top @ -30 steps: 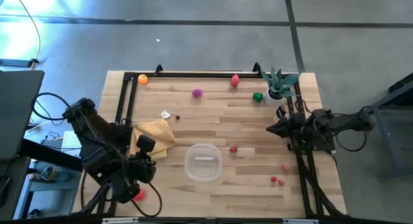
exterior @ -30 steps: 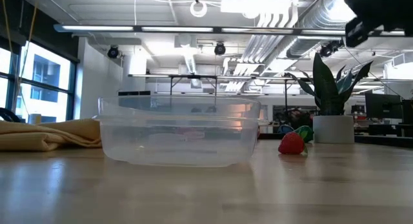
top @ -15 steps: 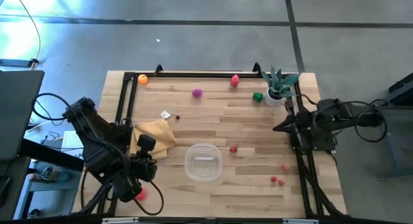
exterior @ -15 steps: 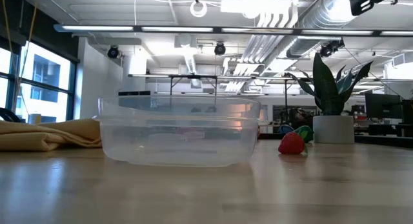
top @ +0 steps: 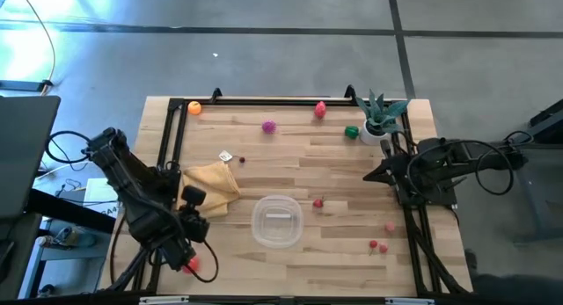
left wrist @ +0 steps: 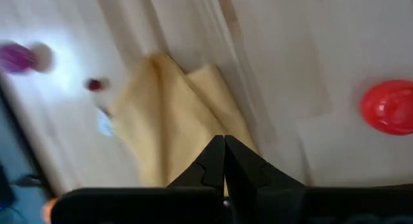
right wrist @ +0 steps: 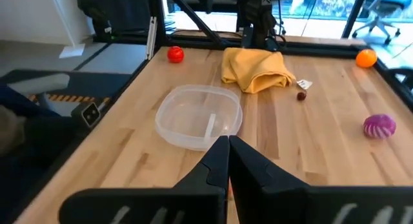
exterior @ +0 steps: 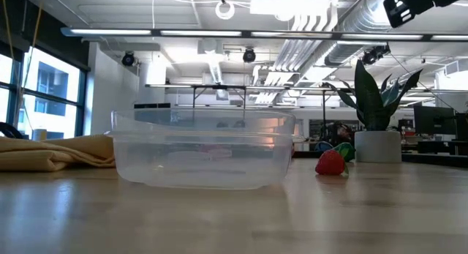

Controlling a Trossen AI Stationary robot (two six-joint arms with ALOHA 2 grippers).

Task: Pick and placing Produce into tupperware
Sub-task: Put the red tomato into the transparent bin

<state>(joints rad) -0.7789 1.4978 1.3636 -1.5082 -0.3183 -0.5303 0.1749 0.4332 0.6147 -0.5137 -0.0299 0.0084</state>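
Seen from directly above, the bench (top: 334,252) carries one clear tupperware (top: 277,221), lying near the middle of the front edge with its mouth upward and its slightly longer axis running front to back. Produce counted here: one orange fruit (top: 194,108) at the far left corner, one magenta piece (top: 268,126) and one red-pink piece (top: 320,109) along the far edge, one green piece (top: 352,132) beside the potted plant (top: 381,117), one small red piece (top: 318,202) just right of the tupperware, one pink piece (top: 390,226) and a red pair (top: 377,246) toward the front right, and one red fruit (top: 191,265) at the front left corner. One yellow cloth (top: 209,185) lies crumpled left of the tupperware. The left gripper (top: 193,199) is moving, reaching in from the left edge over the cloth; the right gripper (top: 373,175) rests at the right edge, pointing inward.

At bench height, the tupperware (exterior: 202,150) stands empty, cloth (exterior: 58,151) to one side, a red strawberry-like piece (exterior: 330,162) to the other.

From the left wrist, jaws are pressed together above the cloth (left wrist: 168,114); a red fruit (left wrist: 389,107) lies apart.

From the right wrist, jaws are likewise together, aimed at the tupperware (right wrist: 199,115).
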